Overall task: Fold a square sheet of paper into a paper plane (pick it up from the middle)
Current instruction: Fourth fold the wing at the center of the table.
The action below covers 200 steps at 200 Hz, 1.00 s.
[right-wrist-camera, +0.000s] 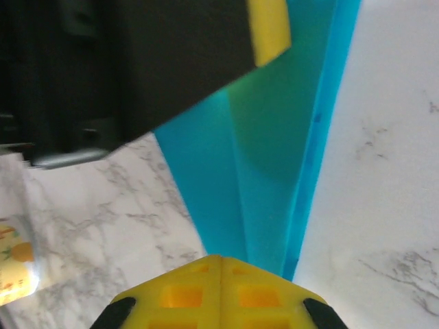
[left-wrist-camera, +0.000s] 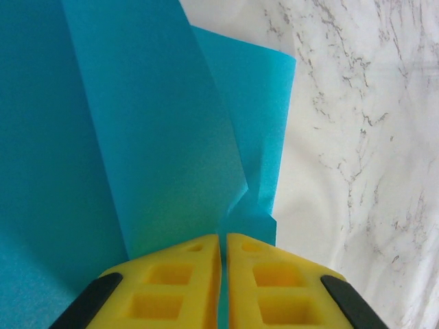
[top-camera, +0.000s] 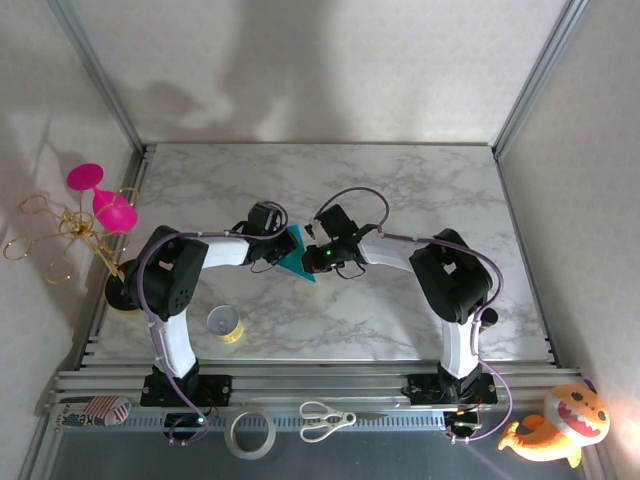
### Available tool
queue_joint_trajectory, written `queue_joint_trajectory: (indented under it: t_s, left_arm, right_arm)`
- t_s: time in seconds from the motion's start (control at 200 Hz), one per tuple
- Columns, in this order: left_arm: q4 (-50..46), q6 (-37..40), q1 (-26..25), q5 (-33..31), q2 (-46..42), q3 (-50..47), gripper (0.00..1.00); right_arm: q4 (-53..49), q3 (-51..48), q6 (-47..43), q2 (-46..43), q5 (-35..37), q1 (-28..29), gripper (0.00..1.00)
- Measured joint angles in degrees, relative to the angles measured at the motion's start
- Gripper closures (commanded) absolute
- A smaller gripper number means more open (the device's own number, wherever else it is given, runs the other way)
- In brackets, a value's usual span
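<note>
Left wrist view — left gripper [left-wrist-camera: 223,240] slightly open at folded paper [left-wrist-camera: 137,137]; overhead — scissors [top-camera: 322,420].

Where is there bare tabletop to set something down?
Free: the far marble strip between the back wall and both arms; the near-centre patch between the yellow-labelled can and the right arm's base. Crowded: mid-table, where the left pincer and right pincer are both at the folded teal-blue paper sheet, and the left edge by the pink goblets.
</note>
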Motion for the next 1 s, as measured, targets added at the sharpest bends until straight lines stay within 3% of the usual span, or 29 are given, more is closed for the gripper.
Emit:
queue_joint_trajectory:
  t_s: [0.371,0.656,1.001]
  left_arm:
    - [-0.2,3.0,0.0,1.4,-1.4,-0.1,0.79]
    - [2.7,8.9,0.0,4.0,-8.3,-6.5,0.87]
    - [8.9,10.7,-1.1,9.6,-8.5,-11.1,0.89]
  right_arm:
    - [-0.7,0.0,0.0,1.8,2.9,0.2,0.96]
    - [-0.7,-0.1,0.1,1.8,3.2,0.3,0.97]
    - [-0.7,-0.1,0.2,1.9,3.2,0.3,0.97]
